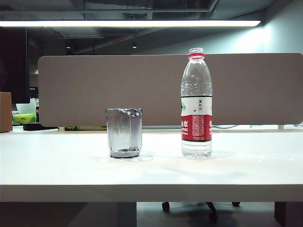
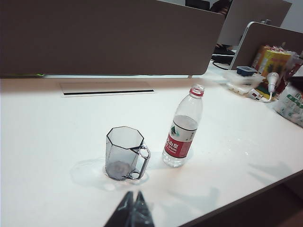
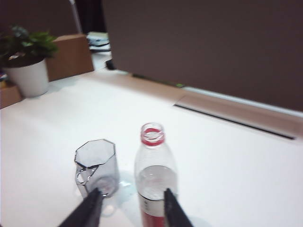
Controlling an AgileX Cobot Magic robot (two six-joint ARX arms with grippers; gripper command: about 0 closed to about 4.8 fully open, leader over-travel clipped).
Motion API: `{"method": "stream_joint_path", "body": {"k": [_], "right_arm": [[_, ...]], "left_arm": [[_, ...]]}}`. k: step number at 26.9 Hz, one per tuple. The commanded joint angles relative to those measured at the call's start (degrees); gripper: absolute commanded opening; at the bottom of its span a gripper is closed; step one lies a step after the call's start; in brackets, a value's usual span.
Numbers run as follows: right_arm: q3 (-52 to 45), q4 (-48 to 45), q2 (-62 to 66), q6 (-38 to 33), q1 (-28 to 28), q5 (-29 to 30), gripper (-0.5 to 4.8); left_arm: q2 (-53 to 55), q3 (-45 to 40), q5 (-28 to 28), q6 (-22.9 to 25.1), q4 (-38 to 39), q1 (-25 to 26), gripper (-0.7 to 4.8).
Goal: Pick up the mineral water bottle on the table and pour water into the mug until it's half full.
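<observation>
The mineral water bottle point(image 1: 196, 104) stands upright and uncapped near the middle of the table point(image 1: 151, 175), closer to its front edge than to the back, with the mug point(image 1: 124, 132) just beside it, apart and empty; the right gripper point(image 3: 130, 208) hovers off to the side of the bottle with jaws parted and nothing between them; it should move in squarely around the labelled body, clear of the mug, and close gently so no water point(image 1: 196, 149) spills; the left gripper point(image 2: 132, 210) hangs over the front edge, fingertips together, holding nothing.
</observation>
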State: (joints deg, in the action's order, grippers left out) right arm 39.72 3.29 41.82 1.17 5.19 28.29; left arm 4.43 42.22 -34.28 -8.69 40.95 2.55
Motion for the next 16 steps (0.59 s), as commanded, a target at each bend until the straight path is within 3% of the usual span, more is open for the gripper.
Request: {"method": "stream_joint_path", "body": {"k": [1,5,9,11,13,14,16], "right_arm": [[-2.3,-9.8,8.6,-0.1,7.1,-4.9,1.85],[-6.1,-19.1,17.9,-0.1,12.2,-13.3,2.15],[-12.4,-28.5,23.7,-2.5,13.0,-14.3,2.18],[-17.5,-35.4,25.3,-4.6,13.0,-16.3,2.78],[-20.8,-40.8,26.1,-5.4,13.2,-16.9,3.87],[-22.3,-43.3,26.6,-5.5,13.4,-16.9,4.17],[-23.8,-46.9,27.8,-5.5,13.9,-18.7,4.2]], "left_arm": [[0.0,0.2,0.2,0.3,-0.7,0.0,-0.05],[-0.1,0.2,0.2,0.3,-0.7,0.0,-0.05],[-0.4,0.2,0.7,0.3,-0.7,0.0,-0.05],[-0.4,0.2,1.0,0.3,-0.7,0.0,-0.05],[-0.4,0.2,1.1,0.3,-0.7,0.0,-0.05],[-0.4,0.2,1.1,0.3,-0.7,0.0,-0.05],[-0.6,0.2,1.0,0.3,-0.7,0.0,-0.05]]}}
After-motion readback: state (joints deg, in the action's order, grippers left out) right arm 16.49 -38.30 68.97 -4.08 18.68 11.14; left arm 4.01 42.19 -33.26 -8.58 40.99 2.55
